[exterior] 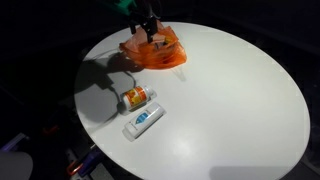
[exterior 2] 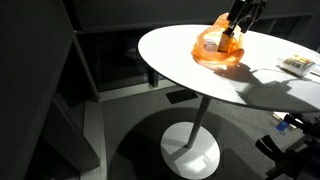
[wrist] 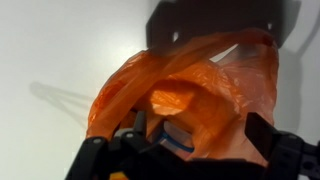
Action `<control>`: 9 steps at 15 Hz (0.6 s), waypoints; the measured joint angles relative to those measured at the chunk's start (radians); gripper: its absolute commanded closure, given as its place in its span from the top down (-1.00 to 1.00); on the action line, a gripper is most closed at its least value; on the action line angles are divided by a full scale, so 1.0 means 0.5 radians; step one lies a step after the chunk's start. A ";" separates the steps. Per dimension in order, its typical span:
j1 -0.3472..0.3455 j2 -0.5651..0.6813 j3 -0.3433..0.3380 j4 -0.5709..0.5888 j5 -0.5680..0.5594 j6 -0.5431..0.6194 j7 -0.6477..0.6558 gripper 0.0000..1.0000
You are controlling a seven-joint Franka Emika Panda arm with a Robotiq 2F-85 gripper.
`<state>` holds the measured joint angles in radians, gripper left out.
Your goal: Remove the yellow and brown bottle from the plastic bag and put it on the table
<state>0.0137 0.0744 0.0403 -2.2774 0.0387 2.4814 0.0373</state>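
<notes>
Orange plastic bag [wrist: 215, 85] lies under gripper [wrist: 185, 145] tips; jaws apart.

Round white table [exterior: 250, 110] (dark floor [exterior 2: 120, 140])

Round white table [exterior: 235, 115] in an exterior view, dark surroundings. Crumpled translucent orange plastic bag [exterior: 160, 53] sits near the far edge. Dark robot gripper [exterior: 149, 33] comes down from above over the bag's mouth; fingertips visible, jaws apart. Broad grey shadow [exterior: 100, 90] lies on the tabletop beside the bag. Toward the near edge, two items lie on their sides, just beside each other: small yellow-orange bottle with pale cap [exterior: 136, 97]; white tube-shaped bottle with blue label [exterior: 143, 121].
</notes>
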 measured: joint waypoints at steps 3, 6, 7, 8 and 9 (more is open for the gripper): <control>-0.001 0.091 -0.013 0.055 0.000 0.036 -0.014 1.00; -0.010 0.164 -0.023 0.108 0.000 0.072 -0.039 1.00; -0.014 0.186 -0.026 0.123 0.000 0.088 -0.048 1.00; -0.019 0.207 -0.030 0.139 0.000 0.102 -0.052 1.00; -0.020 0.224 -0.037 0.154 -0.002 0.110 -0.052 1.00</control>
<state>0.0038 0.1865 0.0218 -2.2002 0.0374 2.5365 0.0113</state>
